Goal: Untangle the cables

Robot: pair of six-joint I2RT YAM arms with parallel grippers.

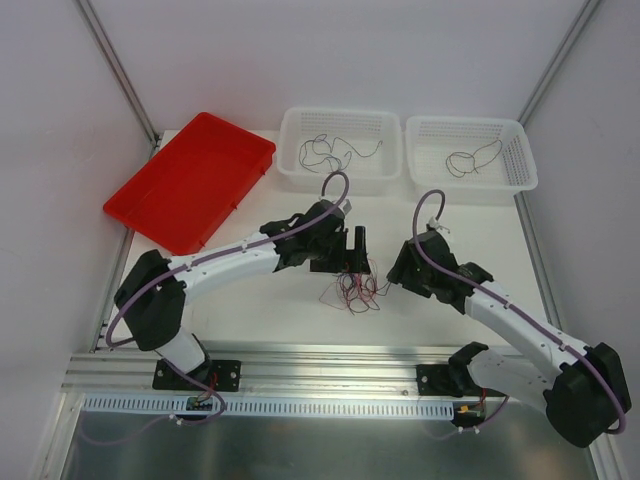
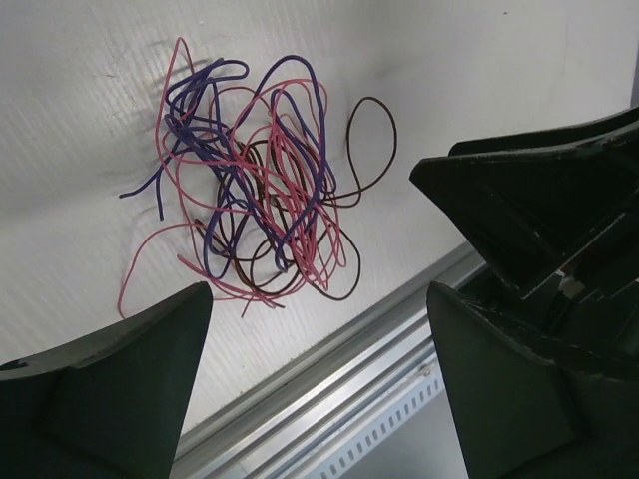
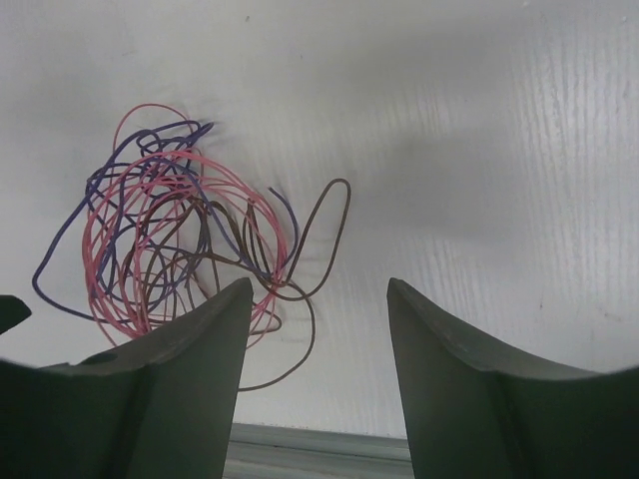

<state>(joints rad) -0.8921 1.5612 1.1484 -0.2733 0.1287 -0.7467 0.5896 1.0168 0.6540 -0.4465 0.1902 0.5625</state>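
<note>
Jaws on both arms are spread wide with nothing between them, so the left gripper [image 2: 318, 299] and the right gripper [image 3: 319, 289] are both empty. The cables [image 2: 260, 180] are one loose knot of pink, purple and dark strands lying flat on the white table [image 1: 270, 312]. In the left wrist view the knot is out ahead of the fingertips and lined up with the gap, and in the right wrist view it's ahead and off to the left, with one dark loop reaching toward that gap and neither gripper touching it.
</note>
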